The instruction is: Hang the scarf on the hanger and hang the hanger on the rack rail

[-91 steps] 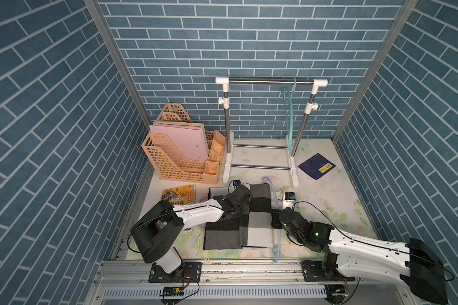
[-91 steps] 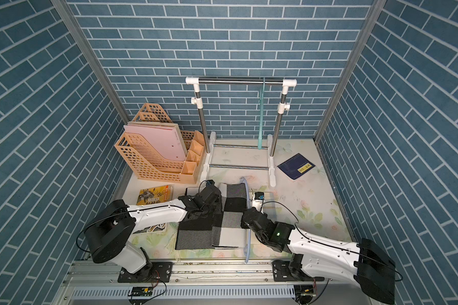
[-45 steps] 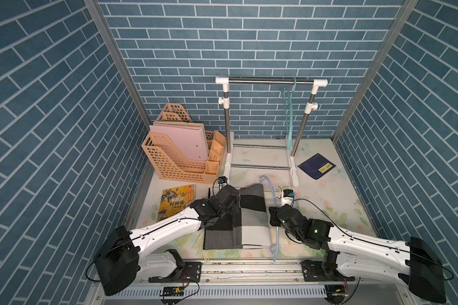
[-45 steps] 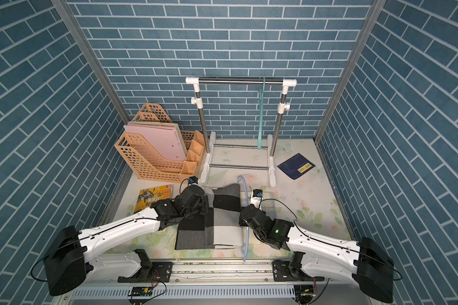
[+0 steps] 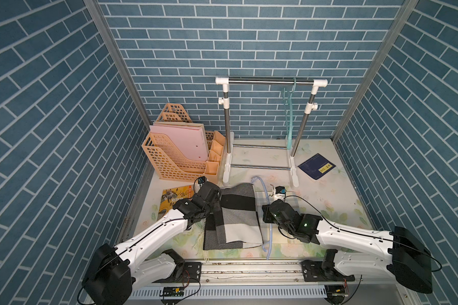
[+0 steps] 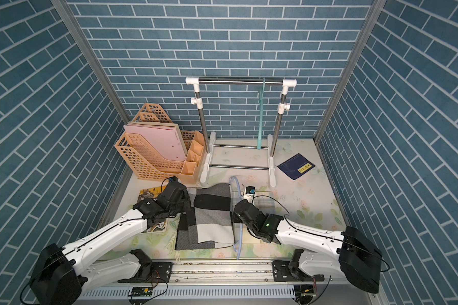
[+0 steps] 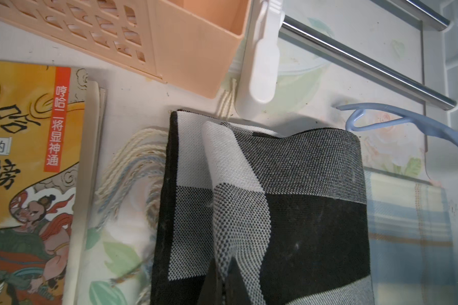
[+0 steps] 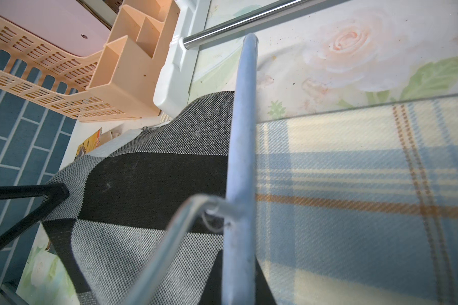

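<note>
The flowered table carries everything, and the clothes rack stands upright at its far end, against the brick wall. Just beside the rack's left foot sits the peach file organiser, with pink folders leaning in it.

On the robot's side of the rack, close to its near base rail, the scarf lies folded on the table in grey, black and white blocks. Its fringe spills out at the corner by the rack's left foot. Beside the scarf, below the rack's right foot, lies a blue and cream plaid cloth.

The light blue hanger runs along the scarf's right edge. It lies between scarf and plaid cloth, with one shoulder end pointing at the rack. Whether the scarf wraps round its bar cannot be told.

A yellow picture book lies on the robot's side of the rack, past its left foot. A navy booklet lies just beyond the rack's right foot. A teal hanger hangs from the rack's top bar near the right post.

The left gripper is clenched on a raised fold of the scarf. The right gripper grasps the light blue hanger's bar.
</note>
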{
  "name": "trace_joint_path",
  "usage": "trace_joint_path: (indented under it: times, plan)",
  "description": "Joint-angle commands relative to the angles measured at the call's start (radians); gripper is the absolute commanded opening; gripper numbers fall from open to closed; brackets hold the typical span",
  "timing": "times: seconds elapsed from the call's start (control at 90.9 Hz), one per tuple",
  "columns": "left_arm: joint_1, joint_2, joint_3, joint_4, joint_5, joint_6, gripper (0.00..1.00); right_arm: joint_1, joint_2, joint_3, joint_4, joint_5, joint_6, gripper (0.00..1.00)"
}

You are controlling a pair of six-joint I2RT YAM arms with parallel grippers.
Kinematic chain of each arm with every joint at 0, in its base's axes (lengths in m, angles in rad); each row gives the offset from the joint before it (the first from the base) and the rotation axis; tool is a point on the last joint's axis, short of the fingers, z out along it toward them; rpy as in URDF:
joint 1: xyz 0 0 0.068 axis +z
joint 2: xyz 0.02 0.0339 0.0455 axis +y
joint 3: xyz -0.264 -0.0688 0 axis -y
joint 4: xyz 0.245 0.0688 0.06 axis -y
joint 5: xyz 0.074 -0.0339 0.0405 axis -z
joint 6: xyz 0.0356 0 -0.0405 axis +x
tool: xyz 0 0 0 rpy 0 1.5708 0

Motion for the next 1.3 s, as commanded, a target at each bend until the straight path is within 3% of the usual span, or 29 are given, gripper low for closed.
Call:
trace_joint_path:
  times: [0.0,0.165,0.242,0.33,0.407,0.473,0.55,0.649,0.836,1.111,1.232,1.287]
  plan:
    - [0.057,-0.007,-0.001,-0.07,-0.071,0.037,0.0,-0.014,0.017,0.015,-0.067,0.033,-0.041,0.0]
    - [0.086,-0.018,-0.051,-0.042,-0.04,0.047,0.01,-0.014,0.029,0.007,-0.05,0.022,-0.04,0.0]
    - [0.084,-0.001,-0.069,-0.003,0.046,0.05,0.33,-0.014,0.032,0.006,-0.044,0.014,-0.041,0.0]
    - [0.082,-0.007,-0.072,0.0,0.093,0.05,0.56,-0.014,0.032,0.008,-0.041,0.013,-0.044,0.0]
    - [0.075,-0.051,-0.074,-0.024,0.099,0.03,0.71,-0.014,0.029,0.011,-0.043,0.012,-0.047,0.0]
    - [0.051,-0.104,-0.077,-0.065,0.09,-0.012,0.76,-0.014,0.027,0.012,-0.044,0.008,-0.048,0.0]
    - [-0.036,-0.172,-0.084,-0.113,0.055,-0.096,0.77,-0.014,0.024,0.014,-0.042,0.005,-0.049,0.0]
    - [-0.217,-0.22,-0.095,-0.163,-0.036,-0.25,0.77,-0.014,0.023,0.011,-0.038,0.005,-0.05,0.0]
    - [-0.445,-0.165,-0.173,-0.093,-0.046,-0.422,0.71,-0.016,0.03,0.008,-0.025,-0.004,-0.052,0.0]
    - [-0.496,-0.064,-0.234,-0.043,-0.027,-0.463,0.64,-0.016,0.031,0.002,-0.017,-0.019,-0.05,0.0]
    - [-0.496,-0.061,-0.248,-0.018,-0.016,-0.45,0.45,-0.015,0.023,-0.003,-0.016,-0.016,-0.051,0.0]
    - [-0.495,-0.055,-0.247,-0.028,-0.023,-0.444,0.27,-0.015,0.02,-0.004,-0.019,-0.012,-0.051,0.0]
